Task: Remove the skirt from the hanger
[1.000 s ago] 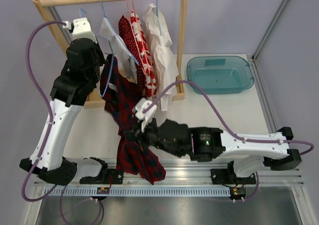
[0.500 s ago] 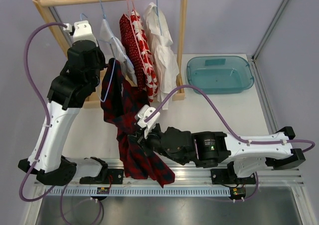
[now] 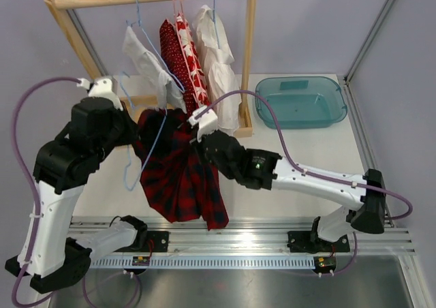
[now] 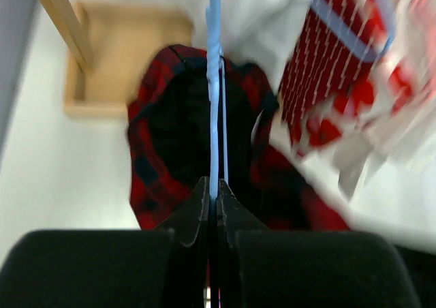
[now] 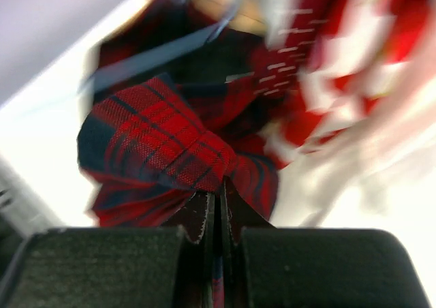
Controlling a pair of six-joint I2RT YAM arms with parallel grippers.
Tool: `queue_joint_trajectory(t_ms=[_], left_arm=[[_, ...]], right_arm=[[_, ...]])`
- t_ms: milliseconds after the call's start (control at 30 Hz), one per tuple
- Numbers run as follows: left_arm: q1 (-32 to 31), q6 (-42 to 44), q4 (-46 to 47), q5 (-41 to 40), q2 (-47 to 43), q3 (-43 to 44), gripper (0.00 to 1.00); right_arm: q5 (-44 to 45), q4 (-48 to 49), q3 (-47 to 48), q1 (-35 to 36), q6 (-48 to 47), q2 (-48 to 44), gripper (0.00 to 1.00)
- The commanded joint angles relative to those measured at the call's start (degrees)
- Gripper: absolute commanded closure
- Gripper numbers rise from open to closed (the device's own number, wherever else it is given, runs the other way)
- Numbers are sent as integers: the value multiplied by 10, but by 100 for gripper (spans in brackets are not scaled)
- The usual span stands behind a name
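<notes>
With your left claw (image 4: 214, 193) clamped on the hanger (image 4: 214, 83) and right claw (image 5: 218, 191) pinching the skirt (image 5: 160, 134), pull the cloth steadily away from the left claw.

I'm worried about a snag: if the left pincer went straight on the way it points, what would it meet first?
Probably the red plaid skirt: the left pincer, shut on the blue hanger wire, faces straight into its dark folds, though depth is unclear.
</notes>
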Motion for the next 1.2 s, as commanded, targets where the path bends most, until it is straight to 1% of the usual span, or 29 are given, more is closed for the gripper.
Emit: queue_joint_trajectory(t_ms=[0, 33, 67, 100, 167, 267, 300, 367, 400, 433, 467, 500, 567, 600, 633, 667, 700, 767, 800, 833, 900, 933, 967, 1000, 1033, 1067, 1100, 1133, 1167], left_arm=[[-3, -35, -8, 138, -40, -98, 100], [-3, -35, -2, 150, -52, -99, 100], [-4, -41, -4, 154, -65, -126, 100], [-4, -44, -24, 152, -73, -131, 100], [-4, -47, -50, 149, -89, -133, 100], [-4, -48, -78, 144, -108, -106, 100], [-4, -48, -88, 147, -110, -81, 100], [-4, -49, -102, 134, -104, -49, 100], [-4, -48, -114, 122, -103, -36, 100], [-4, -49, -120, 97, -100, -8, 100], [-4, -48, -124, 86, -97, 4, 100], [-4, -48, -123, 77, -97, 17, 100], [-4, -45, -114, 43, -100, 30, 100], [-4, -47, -109, 26, -98, 29, 100], [-4, -50, -109, -17, -98, 25, 100], [-4, -54, -110, -32, -95, 22, 100], [-4, -52, -106, -34, -92, 22, 100], [-4, -34, -84, -3, -97, 23, 100], [-4, -22, -55, 26, -99, 26, 100], [-4, -12, -46, 95, -94, 28, 100], [-4, 16, -57, 182, -69, 37, 100], [-10, 20, -59, 250, -46, 28, 100], [-13, 13, -53, 268, -45, 5, 100], [-14, 11, -34, 284, -48, -45, 100], [-14, 6, -27, 292, -55, -76, 100], [-15, -6, -23, 299, -79, -104, 100], [-14, -11, -3, 315, -94, -130, 100], [-14, -16, 12, 364, -112, -188, 100], [-14, -34, 31, 396, -153, -210, 100]], right_arm=[[-64, 40, 52, -87, 1, 29, 100], [-69, 36, 63, -96, -7, 40, 100], [-72, 31, 75, -101, -16, 50, 100], [-72, 15, 96, -106, -28, 71, 100], [-69, -3, 107, -110, -29, 88, 100], [-66, -2, 65, -112, -1, 101, 100], [-66, 11, 23, -111, 20, 94, 100], [-56, 20, -24, -112, 51, 80, 100], [-44, 26, -76, -112, 79, 54, 100], [-37, 32, -105, -111, 93, 36, 100], [-31, 40, -167, -112, 104, 14, 100], [-20, 51, -197, -111, 113, -35, 100], [-2, 61, -253, -111, 112, -89, 100], [25, 45, -289, -112, 111, -145, 100], [42, 32, -301, -112, 109, -175, 100], [63, 15, -315, -112, 107, -203, 100], [120, -20, -318, -113, 114, -265, 100], [155, -42, -323, -113, 103, -328, 100], [182, -51, -323, -116, 79, -380, 100], [200, -57, -317, -119, 68, -400, 100], [259, -75, -288, -124, 32, -434, 100], [273, -76, -275, -128, 15, -438, 100], [284, -72, -265, -129, -5, -442, 100], [303, -62, -244, -130, -43, -442, 100], [313, -59, -232, -130, -61, -439, 100], [326, -58, -222, -130, -75, -436, 100], [355, -41, -208, -130, -113, -434, 100], [369, -26, -207, -130, -133, -434, 100], [382, -10, -207, -133, -149, -436, 100]])
